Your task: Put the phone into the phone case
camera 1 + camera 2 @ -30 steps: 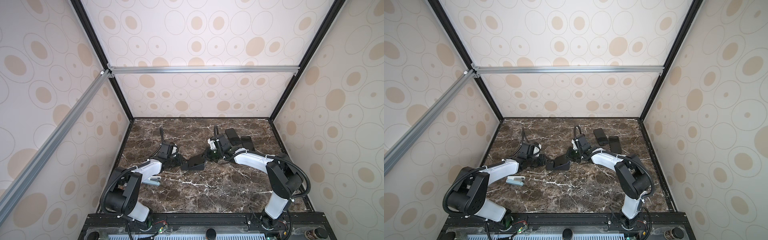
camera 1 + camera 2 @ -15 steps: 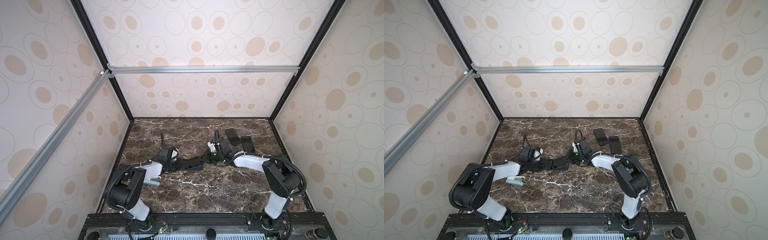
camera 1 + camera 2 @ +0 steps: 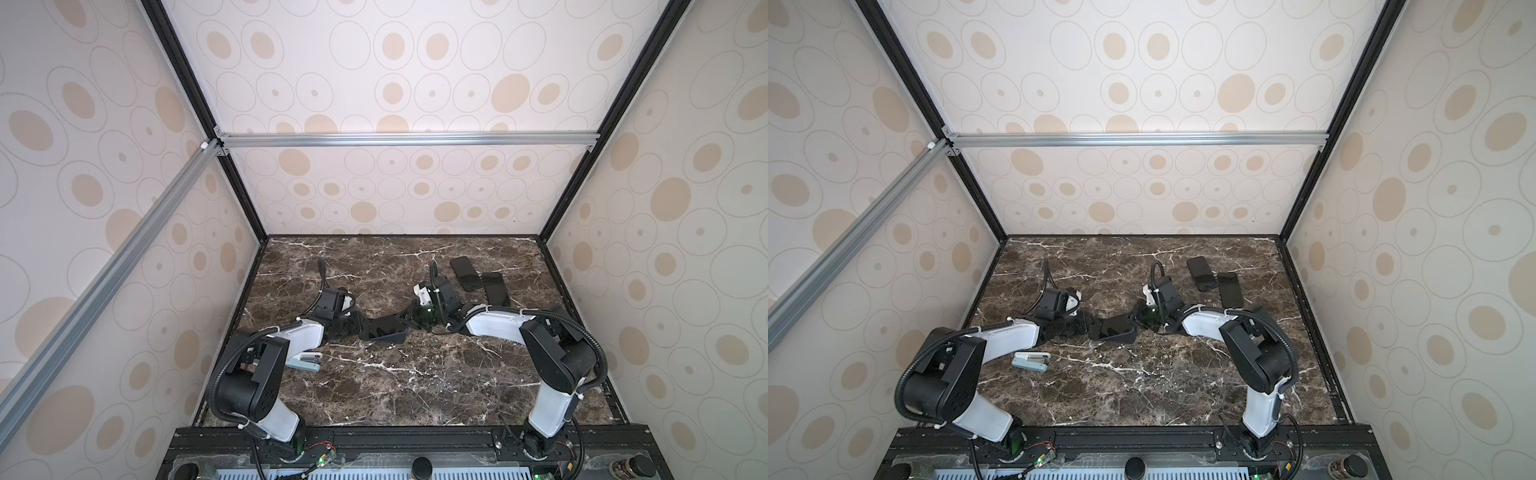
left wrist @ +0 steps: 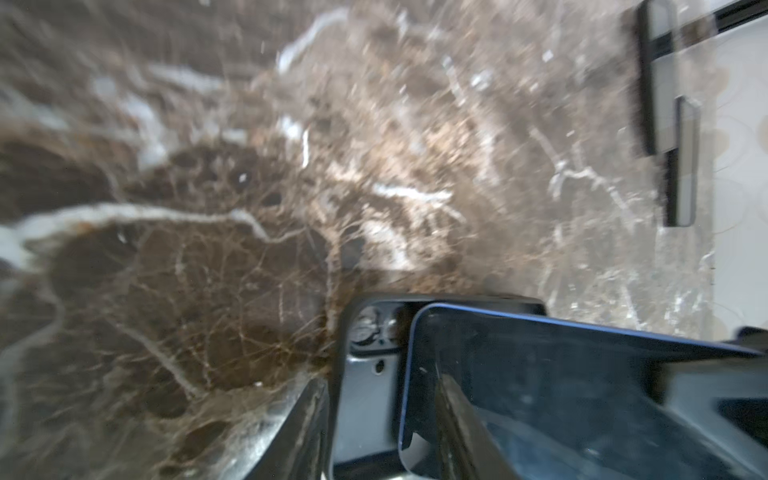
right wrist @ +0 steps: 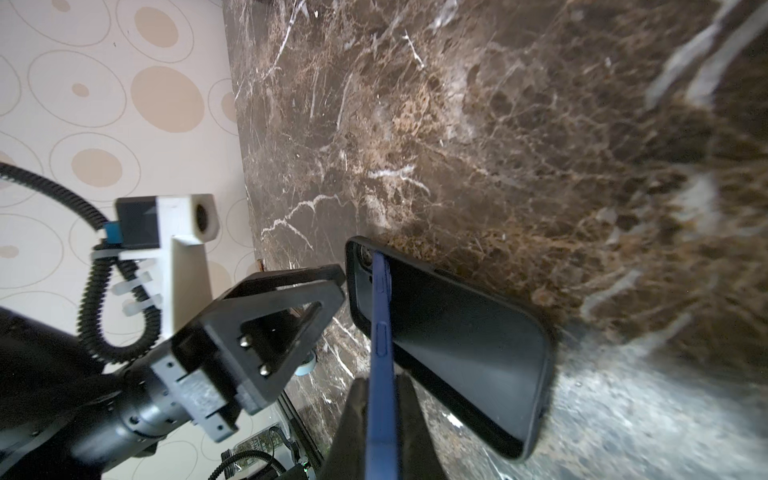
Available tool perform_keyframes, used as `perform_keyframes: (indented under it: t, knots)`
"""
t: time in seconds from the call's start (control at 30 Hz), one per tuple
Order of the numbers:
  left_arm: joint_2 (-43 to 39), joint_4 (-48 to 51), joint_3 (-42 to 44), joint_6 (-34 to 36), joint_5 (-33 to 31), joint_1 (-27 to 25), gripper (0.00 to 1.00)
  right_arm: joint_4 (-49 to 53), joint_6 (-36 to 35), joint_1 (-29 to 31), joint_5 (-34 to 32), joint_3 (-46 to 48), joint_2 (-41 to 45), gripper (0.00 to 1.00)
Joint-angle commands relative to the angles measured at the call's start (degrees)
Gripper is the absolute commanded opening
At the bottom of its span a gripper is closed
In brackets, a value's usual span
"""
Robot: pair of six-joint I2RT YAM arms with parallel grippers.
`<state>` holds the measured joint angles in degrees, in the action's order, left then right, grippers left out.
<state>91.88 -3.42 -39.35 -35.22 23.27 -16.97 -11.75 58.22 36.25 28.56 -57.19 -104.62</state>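
Mid-table, the black phone case (image 3: pixel 395 337) (image 3: pixel 1122 337) rests tilted on the marble. The blue phone (image 3: pixel 383 326) (image 5: pixel 380 332) angles out of it, its top corner (image 4: pixel 419 328) sitting at the case's camera-hole end. My right gripper (image 5: pixel 382 380) (image 3: pixel 409 320) is shut on the phone's free end, pinching it flat-wise. My left gripper (image 4: pixel 380 378) (image 3: pixel 360 326) is open at the other end, with one finger (image 4: pixel 307 428) outside the case (image 4: pixel 345 374) and one (image 4: pixel 461 428) on the phone's screen.
Two more dark phones (image 3: pixel 467 272) (image 3: pixel 495 289) lie at the back right. A pale blue stapler (image 3: pixel 305 361) (image 3: pixel 1030 360) sits by the left arm's elbow. Patterned walls and black frame posts close in three sides of the marble table (image 3: pixel 415 386).
Both grippers have sunk. The right gripper has moved left, closing the phone's angle to the case.
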Motion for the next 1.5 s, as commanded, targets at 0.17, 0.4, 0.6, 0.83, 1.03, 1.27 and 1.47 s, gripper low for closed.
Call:
perform_keyframes:
  t: [0.17, 0.4, 0.6, 0.83, 1.03, 1.27, 1.47]
  knots:
    - [2.98, -1.5, 0.79, -1.93, 7.4, 0.27, 0.37, -2.02, 0.95, 0.32, 2.1, 1.31, -4.71, 0.0]
    - [-0.36, -4.26, 3.3, -7.28, 11.55, -1.08, 0.37, -8.05, 4.92, 0.41, -1.55, 5.23, -4.99, 0.0]
    - [0.72, -6.82, 4.72, -9.19, 12.07, -3.46, 0.37, -9.39, 5.05, 0.4, 1.27, 4.38, -8.05, 0.0]
    - [2.95, -3.68, 1.61, -5.31, 7.05, -3.25, 0.36, -3.53, 0.58, 0.33, 6.59, 2.12, -8.96, 0.0]
    - [3.87, -5.26, 0.75, -6.5, 9.16, -3.24, 0.34, 1.14, -4.49, -0.18, 7.22, 1.29, -10.17, 0.0]
    - [5.53, -5.88, 2.6, -5.93, 8.11, -3.29, 0.34, -4.06, -3.67, -2.64, 10.2, 1.78, -14.2, 0.0]
    - [5.95, -7.21, 1.8, -6.61, 7.76, -3.26, 0.33, 3.51, -8.49, -4.38, 11.46, 2.59, -12.29, 0.0]
